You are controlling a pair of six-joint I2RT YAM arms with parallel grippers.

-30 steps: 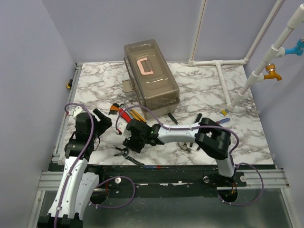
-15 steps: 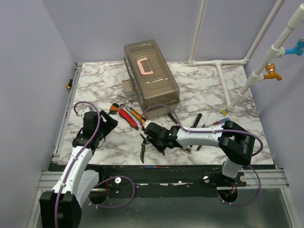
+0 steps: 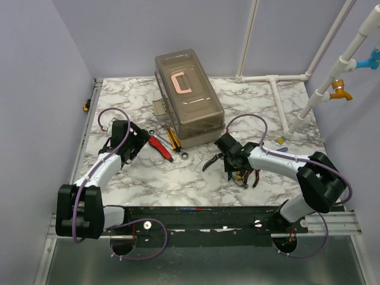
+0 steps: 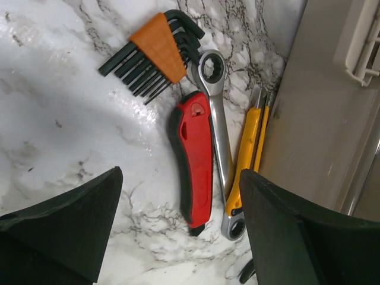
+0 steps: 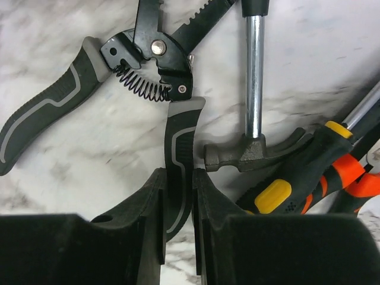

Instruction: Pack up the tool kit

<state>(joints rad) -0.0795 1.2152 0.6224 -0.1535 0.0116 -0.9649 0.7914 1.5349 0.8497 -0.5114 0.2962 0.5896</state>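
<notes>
Right wrist view is showing the right gripper (image 5: 178,181) clamping black-and-grey spring pliers (image 5: 151,56), one handle lying along its jaws, while the left gripper (image 4: 179,181) is gaping.

A white-and-grey marbled tabletop (image 3: 261,113) fills the middle of the top view, closed in by 3 plain lavender walls (image 3: 119,35). At the back right, an upright white pipe (image 3: 252,35) climbs the wall and meets a T-joint (image 3: 273,78) lying at the table's rear edge. 1 more white pipe (image 3: 332,70) slants in from the upper right (it carries a blue fitting (image 3: 373,58) and an orange-yellow tap (image 3: 340,89)). An aluminium rail (image 3: 332,223) runs along the near edge. A small yellow-and-black knob (image 3: 86,107) sits at the left edge.
</notes>
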